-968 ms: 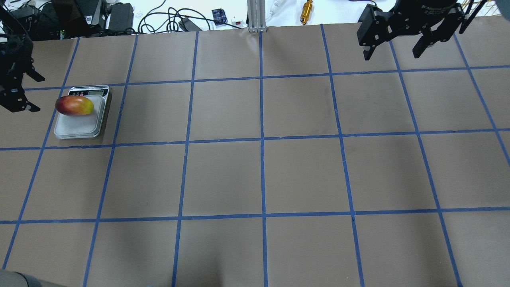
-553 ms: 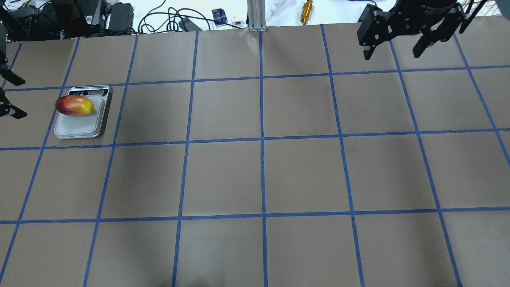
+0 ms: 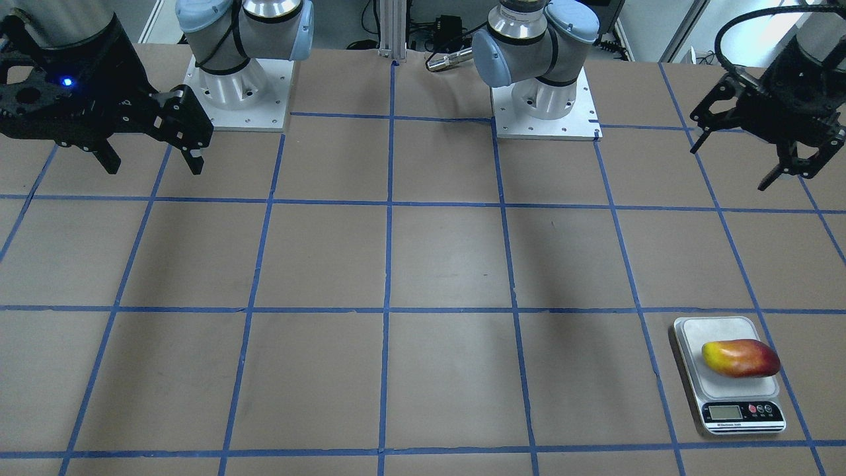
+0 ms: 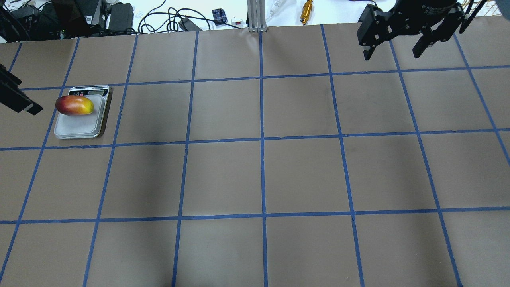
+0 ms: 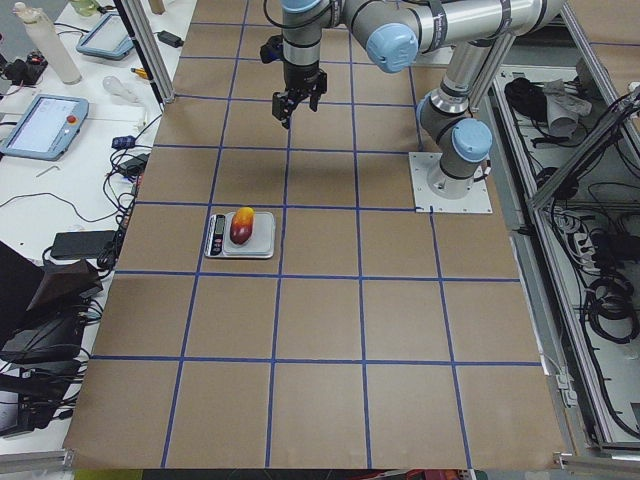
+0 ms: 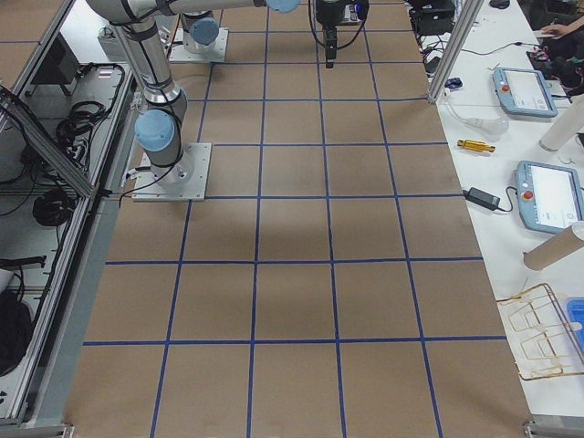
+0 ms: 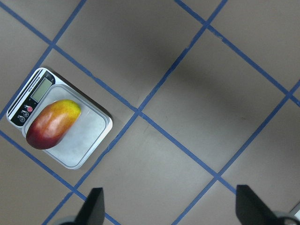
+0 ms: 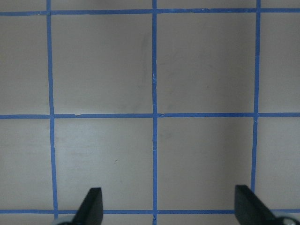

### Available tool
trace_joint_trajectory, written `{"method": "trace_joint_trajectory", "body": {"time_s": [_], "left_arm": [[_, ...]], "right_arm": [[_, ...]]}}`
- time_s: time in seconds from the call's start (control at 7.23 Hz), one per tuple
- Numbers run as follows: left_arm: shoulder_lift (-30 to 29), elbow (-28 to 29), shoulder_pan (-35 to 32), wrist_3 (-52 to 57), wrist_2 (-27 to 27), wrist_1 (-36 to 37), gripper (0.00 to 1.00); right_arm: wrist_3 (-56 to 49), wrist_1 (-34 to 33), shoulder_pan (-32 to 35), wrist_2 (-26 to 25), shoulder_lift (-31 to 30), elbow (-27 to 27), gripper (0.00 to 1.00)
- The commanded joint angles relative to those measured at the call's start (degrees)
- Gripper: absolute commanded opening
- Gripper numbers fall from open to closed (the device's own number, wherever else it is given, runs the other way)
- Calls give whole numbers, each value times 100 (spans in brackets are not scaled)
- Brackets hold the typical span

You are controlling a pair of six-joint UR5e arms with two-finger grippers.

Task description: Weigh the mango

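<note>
The mango (image 3: 740, 357), yellow at one end and red at the other, lies on the platform of the small silver scale (image 3: 727, 330), close to its display. It shows the same way in the overhead view (image 4: 74, 105) on the scale (image 4: 75, 125), and in the left wrist view (image 7: 52, 123). My left gripper (image 3: 729, 168) is open and empty, high above the table and well away from the scale. Only a sliver of it shows at the overhead view's left edge (image 4: 16, 99). My right gripper (image 4: 391, 55) is open and empty at the far right.
The table is brown paper with a blue tape grid. The two arm bases (image 3: 238, 86) (image 3: 545, 99) stand at the robot's edge. Cables, boxes, a gold cylinder (image 4: 306, 11) and an aluminium post (image 4: 257, 16) lie beyond the table's far edge.
My left gripper has risen and turned near the overhead view's left edge and now barely shows there. The mango, scale and right gripper have not moved.
</note>
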Motion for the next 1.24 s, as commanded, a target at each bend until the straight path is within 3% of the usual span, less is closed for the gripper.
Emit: {"method": "trace_joint_trajectory", "body": {"time_s": [0.0,0.69,1.11], "left_arm": [[-87,103,-841,-1688,142,51,100],[-210,121,-2170,-5589,90,69,100],[-280,130,-2304,-6219,81,69,100]], "right_arm": [[0,0,0,-8,0,0,100],[0,0,0,1,9,0,100],[0,0,0,1,0,0,100]]}}
